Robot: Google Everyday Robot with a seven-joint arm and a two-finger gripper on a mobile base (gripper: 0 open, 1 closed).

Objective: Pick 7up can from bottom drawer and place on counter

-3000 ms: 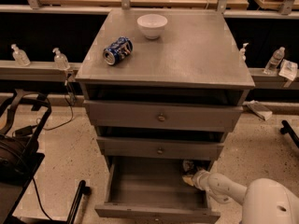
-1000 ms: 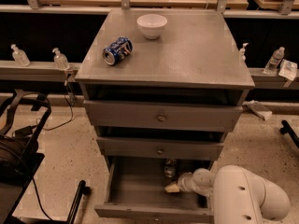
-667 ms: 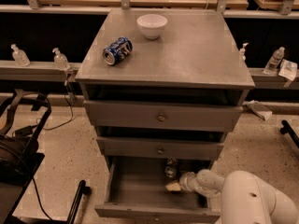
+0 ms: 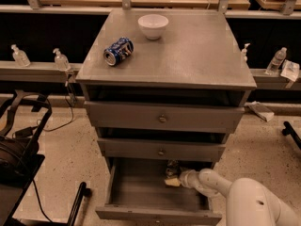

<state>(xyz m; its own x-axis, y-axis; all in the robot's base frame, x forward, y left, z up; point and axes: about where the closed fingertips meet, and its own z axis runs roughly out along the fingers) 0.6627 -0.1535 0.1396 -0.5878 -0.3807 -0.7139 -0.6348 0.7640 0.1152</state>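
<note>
At the back of the bottom drawer point(image 4: 155, 214), our hand point(image 4: 171, 181) sat just before the 7up can point(image 4: 172, 166), which stood, seemingly upright, directly behind it and touching or nearly so. We could not tell whether the hand gripped it.

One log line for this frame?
gripper: inside bottom drawer, beside 7up can | stage: reach | counter: blue can, bowl

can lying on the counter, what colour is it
The can is blue with white markings, shown in the camera view; the gripper reaches into the bottom drawer.
</note>
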